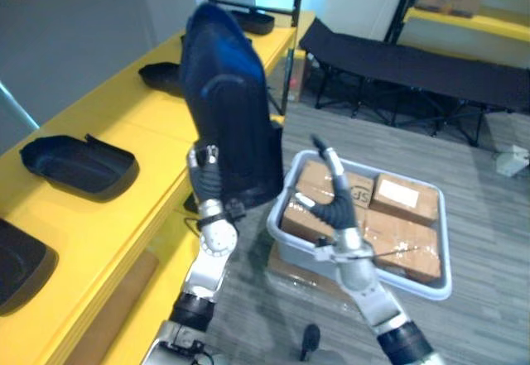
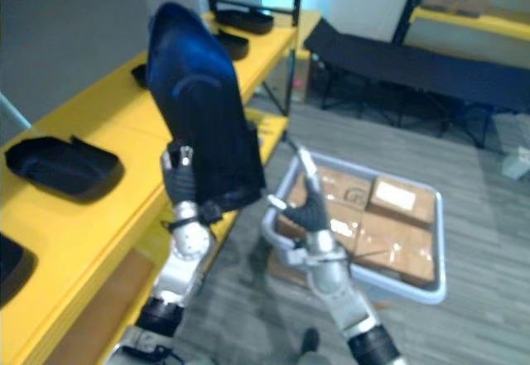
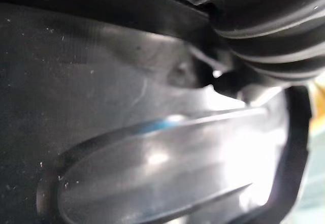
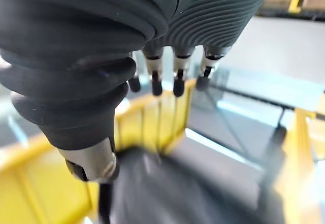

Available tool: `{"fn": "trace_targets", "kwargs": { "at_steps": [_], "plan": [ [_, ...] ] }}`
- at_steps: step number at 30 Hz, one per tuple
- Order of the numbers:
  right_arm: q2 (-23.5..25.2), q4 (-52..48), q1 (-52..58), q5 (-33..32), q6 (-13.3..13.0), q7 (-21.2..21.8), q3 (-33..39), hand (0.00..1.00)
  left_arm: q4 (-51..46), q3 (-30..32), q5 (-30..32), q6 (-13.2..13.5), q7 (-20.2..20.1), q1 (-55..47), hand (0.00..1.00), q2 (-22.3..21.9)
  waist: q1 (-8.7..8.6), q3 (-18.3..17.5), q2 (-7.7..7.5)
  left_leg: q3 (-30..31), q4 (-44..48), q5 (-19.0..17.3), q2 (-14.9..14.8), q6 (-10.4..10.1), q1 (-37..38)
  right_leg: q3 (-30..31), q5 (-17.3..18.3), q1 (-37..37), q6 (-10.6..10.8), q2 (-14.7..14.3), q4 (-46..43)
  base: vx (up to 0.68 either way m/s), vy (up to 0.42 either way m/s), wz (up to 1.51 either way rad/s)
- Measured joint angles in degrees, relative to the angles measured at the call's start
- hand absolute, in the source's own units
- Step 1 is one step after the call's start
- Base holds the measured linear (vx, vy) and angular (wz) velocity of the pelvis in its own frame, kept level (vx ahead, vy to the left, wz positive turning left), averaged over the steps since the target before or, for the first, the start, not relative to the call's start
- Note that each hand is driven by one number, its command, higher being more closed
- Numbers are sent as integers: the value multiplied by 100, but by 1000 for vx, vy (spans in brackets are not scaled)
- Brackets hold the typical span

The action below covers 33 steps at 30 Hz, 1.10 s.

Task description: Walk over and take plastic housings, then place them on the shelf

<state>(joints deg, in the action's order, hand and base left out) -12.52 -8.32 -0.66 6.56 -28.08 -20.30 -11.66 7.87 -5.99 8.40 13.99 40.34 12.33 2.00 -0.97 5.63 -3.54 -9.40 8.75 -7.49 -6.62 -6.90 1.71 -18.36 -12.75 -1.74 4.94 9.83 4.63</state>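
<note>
A large dark blue plastic housing [image 1: 228, 108] stands upright in the air over the front edge of the yellow shelf [image 1: 141, 133]. My left hand [image 1: 207, 187] is shut on its lower end from below; up close, the left wrist view looks into the housing's glossy inner face [image 3: 152, 158]. My right hand [image 1: 335, 208] is open with straight fingers [image 4: 177, 76] pointing up, just right of the housing's lower corner and apart from it, above a tray of boxes.
Five more dark housings lie on the shelf, the nearest [image 1: 79, 162], three further along [image 1: 161, 75] and one at the far end [image 1: 252, 21]. A grey tray [image 1: 439, 282] of cardboard boxes sits on the floor at right. A black folding cot [image 1: 414, 63] stands behind it.
</note>
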Motion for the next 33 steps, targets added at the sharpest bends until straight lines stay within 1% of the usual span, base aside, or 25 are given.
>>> {"fn": "trace_targets", "kwargs": {
  "at_steps": [1, 2, 4, 5, 6, 7, 8, 9, 10, 11, 12, 14, 16, 17, 18, 20, 21, 22, 25, 27, 28, 29, 30, 32, 33],
  "plan": [
    [2, -222, 221, -584, -101, 183, 342, 0, -18, 294, 201, -45, 135, -246, 100, 10, -1, -37, 13, -59, -26, -6, -4, -2, 41, 63, 19, -3, 2, -8, 1, -25, 11, -18],
    [6, -302, 307, -817, -159, 258, 481, 0, -24, 397, 248, -47, 185, -340, 100, 19, -7, -42, 19, -68, -27, -13, -5, -2, 43, 79, 35, -4, 0, -10, 2, -32, 10, -17],
    [154, -489, 610, -1736, -408, 545, 1043, 0, -140, 822, 439, -46, 295, -744, 100, 43, -65, -48, 30, -108, -40, -24, -23, -16, 67, 112, 81, -9, -30, -36, 34, -35, 2, -8],
    [222, -489, 665, -2020, -467, 639, 1176, 0, -156, 900, 447, -43, 335, -826, 100, 61, -75, -50, 29, -123, -49, -27, -33, -21, 81, 118, 86, -8, -36, -47, 46, -39, -11, -11],
    [377, -480, 762, -2695, -504, 851, 1436, 0, -162, 1046, 442, -30, 338, -970, 100, 111, -75, -58, 34, -174, -76, -27, -59, -25, 118, 142, 95, -6, -46, -75, 49, -24, -10, -13],
    [461, -460, 817, -2998, -505, 954, 1567, 0, -163, 1083, 425, -22, 331, -1041, 100, 151, -76, -64, 41, -200, -92, -28, -71, -28, 118, 153, 98, -7, -50, -88, 50, -26, -18, -12],
    [640, -339, 1023, -3514, -489, 1166, 1876, 0, -183, 1126, 311, 32, 277, -1219, 100, 203, -102, -115, 83, -206, -145, -28, -82, -28, 122, 149, 113, -23, -57, -96, 50, -5, -8, -5],
    [686, -256, 1115, -3694, -433, 1240, 1966, 0, -247, 1141, 235, 63, 216, -1307, 100, 190, -126, -127, 104, -206, -158, -27, -83, -27, 123, 148, 119, -26, -54, -95, 50, 0, 0, 0],
    [765, 11, 1317, -3965, -280, 1383, 2079, 0, -444, 1122, 35, 126, 102, -1496, 100, 150, -153, -155, 151, -208, -183, -21, -83, -37, 126, 147, 129, -34, -49, -94, 50, 46, 21, 2],
    [850, 350, 1567, -4113, -84, 1476, 2184, 0, -660, 1054, -165, 254, -27, -1669, 100, 72, -159, -184, 199, -208, -227, -5, -80, -60, 135, 141, 144, -42, -38, -93, 50, 52, 24, 2],
    [891, 564, 1696, -4204, 3, 1535, 2215, 0, -770, 998, -261, 329, -83, -1749, 100, 28, -161, -198, 223, -208, -234, -6, -81, -61, 134, 137, 151, -44, -33, -93, 49, 43, 20, 3],
    [1081, 1569, 1967, -4711, 295, 1643, 2328, 0, -1027, 789, -634, 622, -391, -1959, 100, -126, -160, -240, 296, -208, -244, -8, -81, -61, 134, 127, 157, -45, -13, -92, 16, 56, 25, 2],
    [1187, 2329, 1957, -4752, 390, 1638, 2518, 0, -1074, 674, -798, 740, -637, -1985, 100, -186, -159, -245, 320, -206, -243, -14, -78, -63, 134, 120, 148, -44, 2, -91, 1, 53, 26, 2],
    [1223, 2733, 1949, -4770, 419, 1651, 2626, 0, -1112, 651, -866, 754, -774, -1986, 100, -227, -153, -240, 332, -201, -241, -15, -75, -63, 135, 114, 146, -42, 4, -90, 0, 0, 0, 0],
    [1271, 3082, 1951, -4923, 415, 1683, 2744, 0, -1163, 624, -1039, 780, -938, -1996, 100, -248, -151, -230, 347, -195, -242, -18, -74, -62, 135, 107, 148, -37, 8, -86, 0, 6, 32, 2],
    [1360, 3219, 1967, -5028, 383, 1696, 2871, 0, -1231, 621, -1293, 848, -1107, -2054, 100, -243, -168, -221, 361, -193, -240, -33, -75, -58, 136, 105, 153, -32, 14, -84, 1, -10, 16, 0],
    [1375, 3148, 1942, -4895, 297, 1645, 2830, 0, -1256, 622, -1491, 883, -1219, -2067, 100, -242, -166, -220, 355, -173, -231, -48, -73, -58, 138, 89, 166, -12, 26, -83, 4, 0, 0, 0],
    [1380, 3117, 1936, -4864, 290, 1643, 2830, 0, -1268, 623, -1509, 884, -1221, -2067, 100, -243, -165, -219, 353, -167, -231, -48, -72, -57, 138, 85, 167, -9, 26, -83, 5, -35, 24, 7],
    [1434, 2554, 1862, -4231, 261, 1546, 2485, 0, -1694, 691, -1528, 897, -1167, -2097, 100, -240, -141, -203, 337, -12, -234, -46, -67, -57, 101, -67, 211, 49, 6, -73, 50, -36, 13, 19],
    [1446, 2253, 1757, -4139, 263, 1524, 2183, 0, -1955, 776, -1525, 910, -1124, -2105, 100, -234, -120, -193, 341, 106, -232, -45, -66, -58, 94, -185, 257, 125, -4, -65, 51, -18, 10, 34],
    [1445, 1963, 1626, -4097, 278, 1607, 1816, 0, -2221, 837, -1427, 912, -930, -2125, 100, -232, -89, -195, 343, 238, -224, -42, -56, -53, 32, -308, 294, 161, 21, -28, 52, -7, 23, 58],
    [1381, 1723, 1428, -3946, 341, 1637, 1396, 0, -2502, 961, -1344, 912, -801, -2138, 100, -244, -25, -188, 335, 385, -243, -12, -32, -31, -31, -461, 314, 185, 28, 7, 52, -6, 24, 59],
    [1347, 1644, 1308, -3844, 374, 1654, 1201, 0, -2632, 1044, -1242, 912, -708, -2136, 100, -245, 44, -190, 337, 448, -236, 10, -27, -36, -87, -537, 323, 185, 29, 18, 52, 1, 18, 63],
    [1278, 1599, 770, -3517, 444, 1777, 575, 0, -3072, 1552, -969, 911, -395, -2239, 100, -261, 340, -169, 356, 779, -238, 101, 32, -35, -185, -870, 310, 269, 62, 57, 44, 38, 3, 71],
    [1271, 1601, 656, -3486, 450, 1818, 438, 0, -3169, 1708, -940, 912, -336, -2306, 100, -268, 420, -147, 370, 875, -239, 121, 53, -32, -186, -970, 310, 333, 70, 83, 16, 91, 34, 84]
  ]
}}
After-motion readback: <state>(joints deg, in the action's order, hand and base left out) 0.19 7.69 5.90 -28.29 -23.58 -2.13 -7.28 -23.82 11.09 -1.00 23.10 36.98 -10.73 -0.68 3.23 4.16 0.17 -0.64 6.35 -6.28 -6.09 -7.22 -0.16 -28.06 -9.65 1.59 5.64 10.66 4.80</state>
